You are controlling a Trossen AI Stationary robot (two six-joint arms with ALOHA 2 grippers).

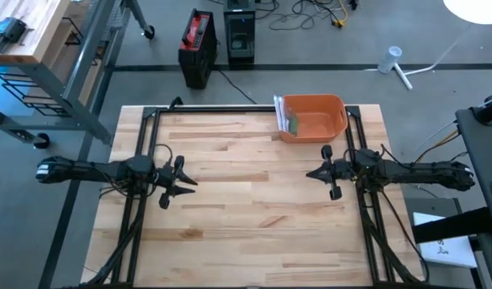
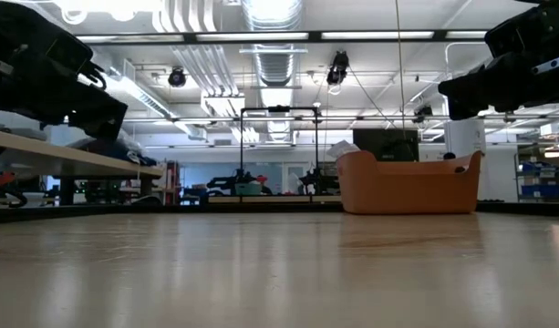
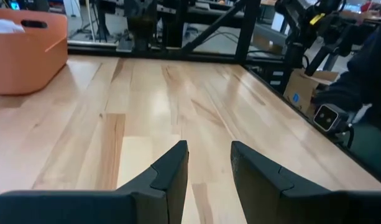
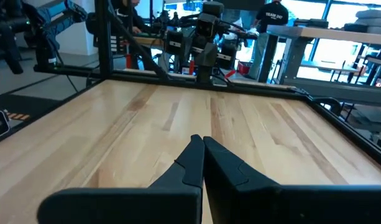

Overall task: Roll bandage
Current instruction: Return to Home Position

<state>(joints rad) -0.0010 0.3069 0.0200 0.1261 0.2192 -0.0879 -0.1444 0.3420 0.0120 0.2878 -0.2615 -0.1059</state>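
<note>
Parking the arms looks like the step in hand. The left gripper (image 1: 189,183) hangs over the left side of the table (image 1: 246,217) with its jaws spread. The right gripper (image 1: 311,172) hangs over the right side, jaws pressed together on nothing. A clear bag (image 1: 284,115), the bandage inside too small to make out, lies against the left wall of the orange bin (image 1: 322,124) at the table's far right. The next move likely calls only for settling both arms at rest, away from the bin.
</note>
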